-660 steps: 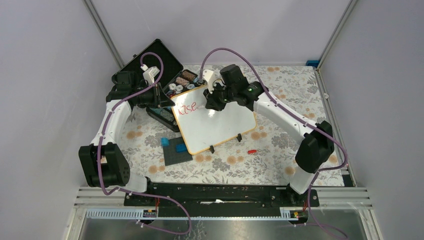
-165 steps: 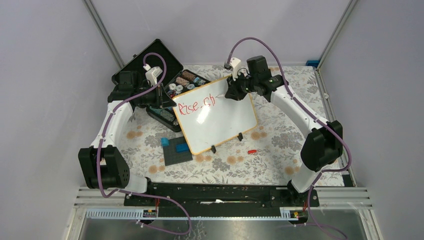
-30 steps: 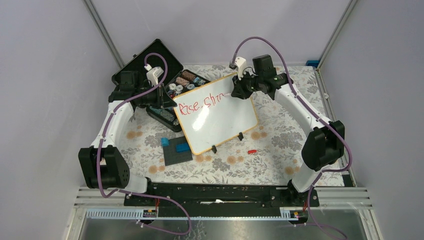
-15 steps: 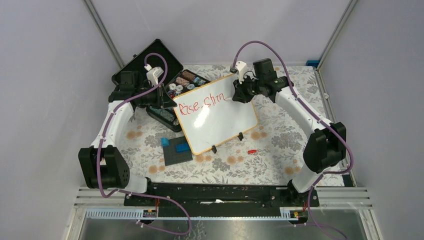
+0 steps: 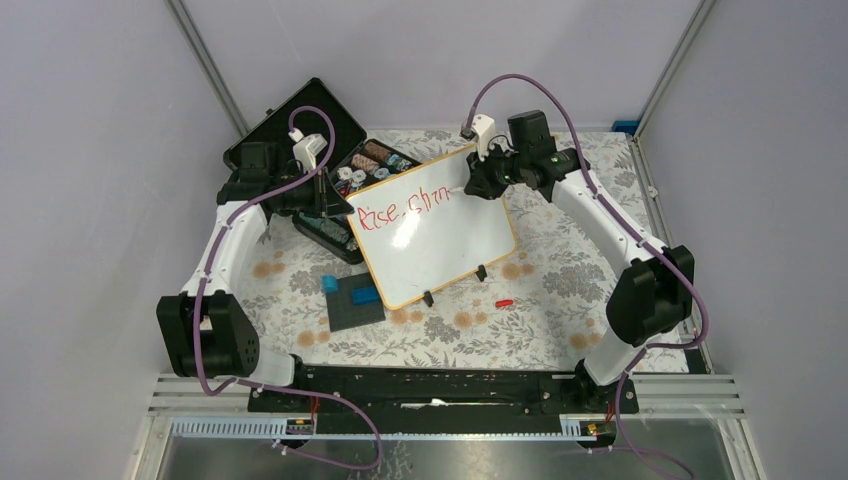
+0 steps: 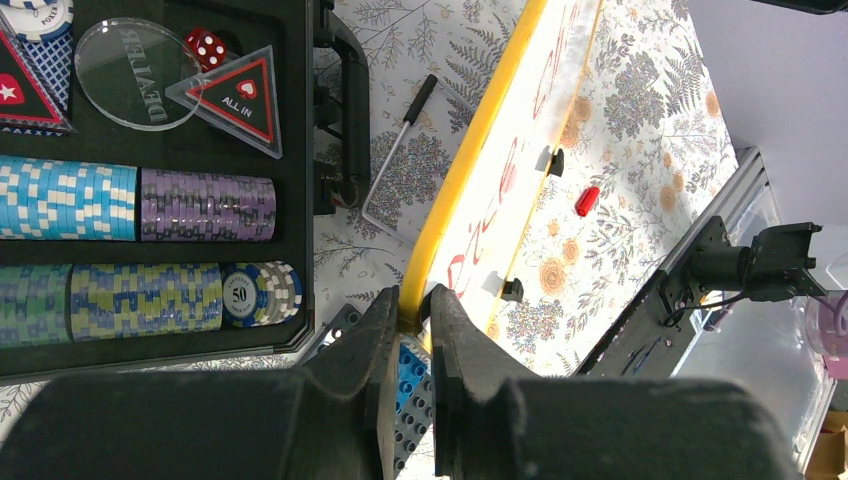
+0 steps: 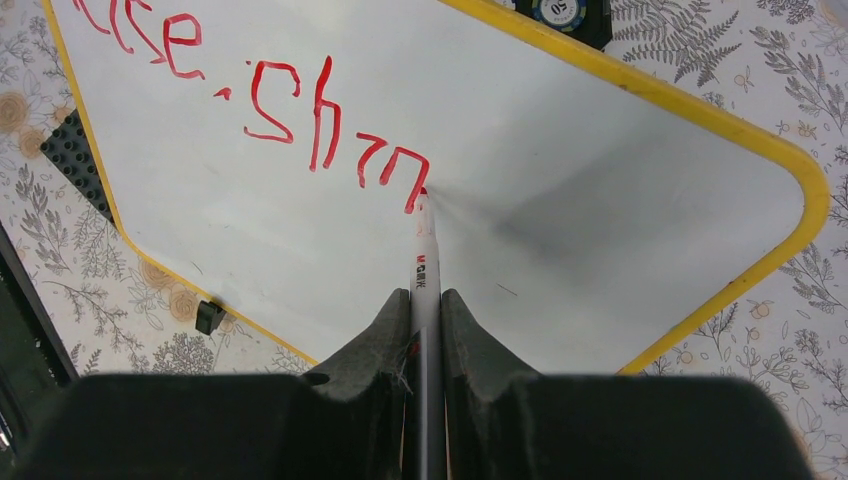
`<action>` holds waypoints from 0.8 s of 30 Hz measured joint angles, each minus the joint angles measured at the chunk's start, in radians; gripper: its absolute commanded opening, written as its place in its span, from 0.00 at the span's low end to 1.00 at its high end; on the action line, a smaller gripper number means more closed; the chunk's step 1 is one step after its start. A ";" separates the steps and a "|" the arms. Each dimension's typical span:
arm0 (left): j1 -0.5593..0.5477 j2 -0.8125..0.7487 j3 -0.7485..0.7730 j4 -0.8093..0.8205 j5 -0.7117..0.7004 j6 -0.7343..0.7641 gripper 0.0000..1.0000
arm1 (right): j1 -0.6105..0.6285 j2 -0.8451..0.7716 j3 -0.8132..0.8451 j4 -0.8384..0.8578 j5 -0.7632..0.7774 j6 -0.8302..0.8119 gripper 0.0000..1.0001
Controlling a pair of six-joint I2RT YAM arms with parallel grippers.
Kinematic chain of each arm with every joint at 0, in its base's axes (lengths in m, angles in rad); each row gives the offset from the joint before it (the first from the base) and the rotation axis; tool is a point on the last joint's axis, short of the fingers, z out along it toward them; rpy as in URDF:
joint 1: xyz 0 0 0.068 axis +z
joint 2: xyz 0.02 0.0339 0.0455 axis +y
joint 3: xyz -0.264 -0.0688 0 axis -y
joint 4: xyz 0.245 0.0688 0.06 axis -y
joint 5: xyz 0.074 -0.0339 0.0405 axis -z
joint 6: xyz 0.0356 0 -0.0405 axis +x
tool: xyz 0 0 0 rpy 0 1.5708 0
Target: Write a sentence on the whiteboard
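Top external view, from the left: an open black case lies at the far left corner of the bench, its lid thrown back. The left wrist view shows what is inside. Chips are laid on edge in rows: blue-and-white, purple, then a greenish mix ending in a "50" chip. Above them sit a red die, a clear round disc lettered "DEALER" and a black-and-red triangle marked "ALL IN".

The left tool is pinched narrow on the yellow frame of the whiteboard, at its left corner, just beside the case. The whiteboard stands near the middle of the bench, tilted on two small black feet. In front of its left end lies a dark plate with blue blocks on it.

The sentence runs in red along the top of the whiteboard and reads roughly "Rise shin". At its right end the right tool grips a marker tightly. The marker's tip touches the whiteboard at the foot of the last stroke. A small red piece lies on the bench near the right foot.
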 measured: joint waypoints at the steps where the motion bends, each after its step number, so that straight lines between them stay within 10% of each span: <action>1: 0.000 0.000 0.000 0.000 0.000 0.000 0.00 | 0.000 0.000 0.000 0.000 0.001 0.000 0.00; 24: 0.000 0.000 0.000 0.000 0.000 0.000 0.00 | -0.053 0.013 0.014 -0.005 0.018 -0.009 0.00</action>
